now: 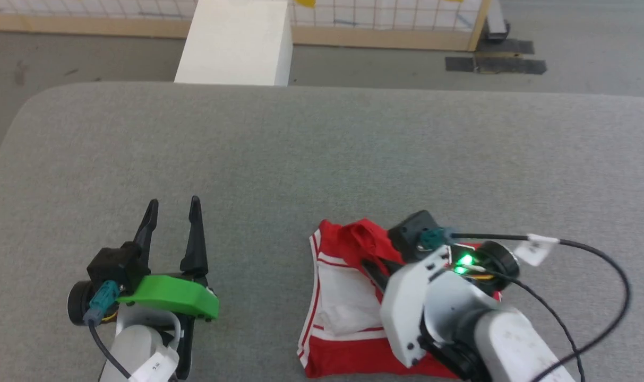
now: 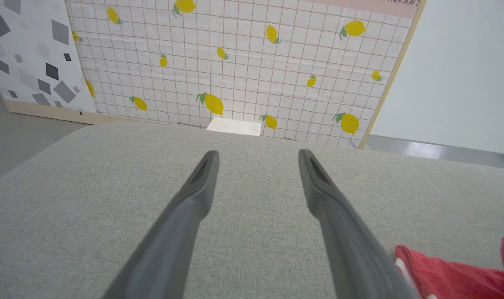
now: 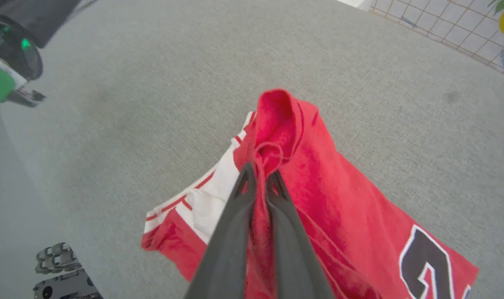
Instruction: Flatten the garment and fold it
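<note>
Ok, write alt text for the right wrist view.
The right gripper is shut on a bunched fold of the red garment, crumpled on the grey surface. Its white, red-striped sleeve spreads left; a black numeral edged in white shows lower right.

On the table's point(image 1: 322, 159) near right the garment point(image 1: 343, 302), right gripper point(image 3: 259, 174) on it, left gripper point(image 1: 173, 208) well left — block point(image 1: 237, 42) behind table

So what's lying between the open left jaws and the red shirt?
Nothing: in the head view, bare grey tabletop separates the left gripper from the garment.
</note>
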Tool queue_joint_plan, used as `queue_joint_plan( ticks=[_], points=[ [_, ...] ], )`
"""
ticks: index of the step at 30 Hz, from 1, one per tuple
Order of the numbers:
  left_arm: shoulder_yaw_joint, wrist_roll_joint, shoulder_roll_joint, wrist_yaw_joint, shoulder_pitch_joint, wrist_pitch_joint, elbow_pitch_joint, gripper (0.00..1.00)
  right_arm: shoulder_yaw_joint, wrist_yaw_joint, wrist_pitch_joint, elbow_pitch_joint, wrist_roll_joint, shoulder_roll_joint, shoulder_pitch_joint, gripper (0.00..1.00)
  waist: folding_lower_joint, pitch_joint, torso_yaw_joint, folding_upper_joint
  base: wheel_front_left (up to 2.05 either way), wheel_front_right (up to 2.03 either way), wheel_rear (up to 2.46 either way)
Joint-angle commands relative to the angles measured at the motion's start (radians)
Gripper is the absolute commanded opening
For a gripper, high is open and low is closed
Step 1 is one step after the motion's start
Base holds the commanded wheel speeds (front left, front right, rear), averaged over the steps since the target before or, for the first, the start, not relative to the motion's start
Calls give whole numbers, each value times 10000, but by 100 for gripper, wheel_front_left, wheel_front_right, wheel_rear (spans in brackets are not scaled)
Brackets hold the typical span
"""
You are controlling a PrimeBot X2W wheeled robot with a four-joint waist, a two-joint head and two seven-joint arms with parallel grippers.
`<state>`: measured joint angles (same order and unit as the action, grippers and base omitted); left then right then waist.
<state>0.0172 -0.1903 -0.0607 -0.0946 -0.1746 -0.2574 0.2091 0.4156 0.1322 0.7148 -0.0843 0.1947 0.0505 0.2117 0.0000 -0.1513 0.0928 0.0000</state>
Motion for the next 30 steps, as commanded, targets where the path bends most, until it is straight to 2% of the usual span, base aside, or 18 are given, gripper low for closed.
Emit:
queue_joint_plan(
  ticks=[1, 9, 10, 11, 12, 14, 17, 20, 23, 25, 30],
  points=[
    [-25, 89, 55, -24, -204, -43, -33, 100, 139, -15, -266, 498, 37, -1, 350, 0, 0, -279, 293, 0, 0, 0, 0],
    [-84, 22, 87, 8, -343, -43, 36, 100, 1034, -15, -761, 3009, 748, -2, 1060, 0, 0, -466, 467, 0, 0, 0, 0],
    [-81, 17, 89, 18, -348, -43, 46, 100, 1127, -15, -756, 3150, 805, -2, 1101, 10, 0, -461, 459, 0, 0, 0, 0],
    [-74, 12, 91, 30, -348, -43, 60, 100, 1243, -15, -786, 3255, 929, -2, 1136, 78, 0, -449, 440, 0, 0, 0, 0],
    [-59, 10, 92, 41, -340, -43, 68, 100, 1291, -15, -797, 3328, 1078, -2, 1140, 100, 0, -423, 407, 0, 0, 0, 0],
    [-12, 13, 94, 61, -298, -43, 82, 100, 1382, -15, -896, 3358, 1262, -2, 1174, 100, 0, -333, 313, 0, 0, 0, 0],
    [51, 35, 96, 77, -217, -43, 101, 100, 1298, -15, -1634, 2908, 1688, -2, 1105, 100, 0, -155, 157, 0, 0, 0, 0],
    [105, 55, 98, 77, -106, -43, 122, 100, 1021, -15, -2783, 2027, 2127, -2, 866, 100, 0, 76, -21, 0, 0, 0, 0],
    [191, 77, 98, 51, -7, -43, 133, 100, 573, -15, -4065, 1073, 2045, -2, 585, 100, 0, 271, -198, 0, 0, 0, 0],
    [213, 123, 98, 49, 78, -43, 95, 100, -24, -15, -5000, 463, 1851, -2, 282, 100, 0, 395, -302, 0, 0, 0, 0],
    [331, 167, 95, 43, 234, -43, 21, 100, -2281, -15, -6974, -537, 1388, -3, -859, 100, 0, 617, -560, 0, 0, 0, 0]
  ],
)
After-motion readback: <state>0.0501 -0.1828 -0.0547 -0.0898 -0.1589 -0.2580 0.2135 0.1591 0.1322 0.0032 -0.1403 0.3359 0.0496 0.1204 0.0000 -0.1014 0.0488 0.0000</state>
